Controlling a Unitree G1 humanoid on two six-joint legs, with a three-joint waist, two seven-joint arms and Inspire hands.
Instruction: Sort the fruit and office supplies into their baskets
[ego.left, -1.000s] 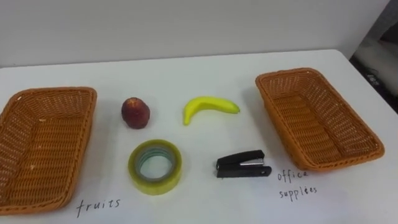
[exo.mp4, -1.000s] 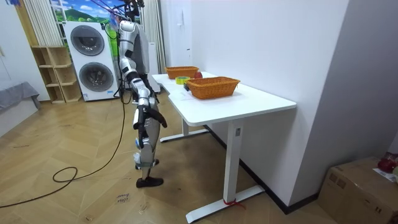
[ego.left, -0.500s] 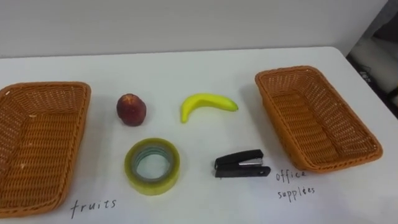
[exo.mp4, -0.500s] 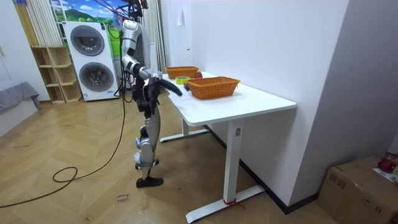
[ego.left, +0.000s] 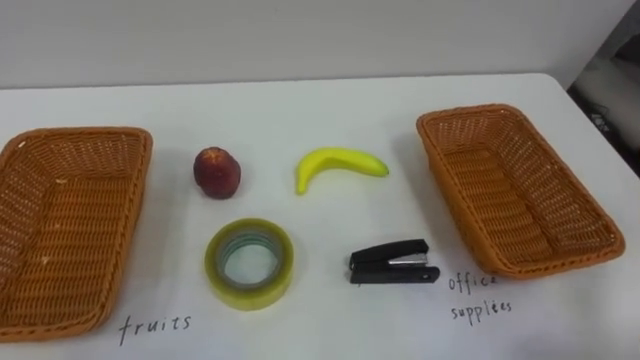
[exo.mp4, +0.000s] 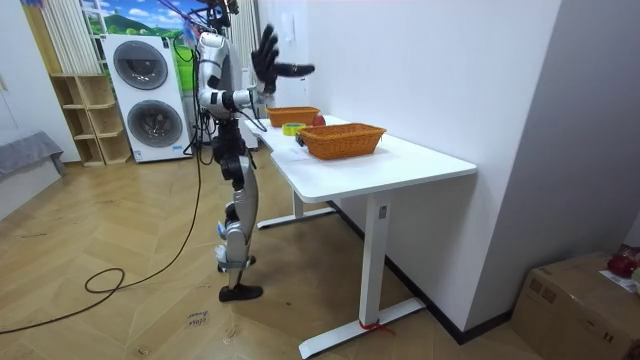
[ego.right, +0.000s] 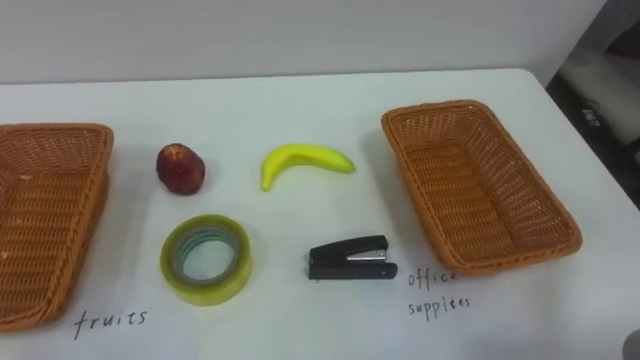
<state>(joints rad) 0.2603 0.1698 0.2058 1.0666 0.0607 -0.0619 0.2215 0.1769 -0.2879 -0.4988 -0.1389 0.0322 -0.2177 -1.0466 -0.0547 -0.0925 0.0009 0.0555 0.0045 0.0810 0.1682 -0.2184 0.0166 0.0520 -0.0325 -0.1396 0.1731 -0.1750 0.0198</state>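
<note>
Wicker baskets, left eye view: the left basket (ego.left: 62, 225) and the right basket (ego.left: 515, 195) stand at opposite ends of the white table (ego.left: 300, 105); both hold nothing.
Red fruit, left eye view: the red fruit (ego.left: 217, 172) lies on the table just right of the left basket's far corner, apart from it.
Banana, left eye view: the banana (ego.left: 340, 166) lies between the red fruit and the right basket, touching neither.
Tape roll, left eye view: the tape roll (ego.left: 250, 295) lies flat with its hole up, in front of the red fruit.
Stapler, left eye view: the stapler (ego.left: 392, 264), black and closed, lies in front of the banana, near the right basket but apart from it.
Handwritten labels, left eye view: one (ego.left: 155, 325) is just right of the left basket's near corner, another (ego.left: 478, 295) before the right basket.
Robot, room view: it stands at the table's side on the room view's left, facing it, with the washing machines (exo.mp4: 148, 95) behind.
Hand, room view: what seems from this distance to be the right hand (exo.mp4: 266, 58) is held high above the table edge, fingers spread apart, holding nothing.
Table top, right eye view: same layout; fruit, tape roll and stapler all lie outside the baskets, and the left basket runs off the left edge.
</note>
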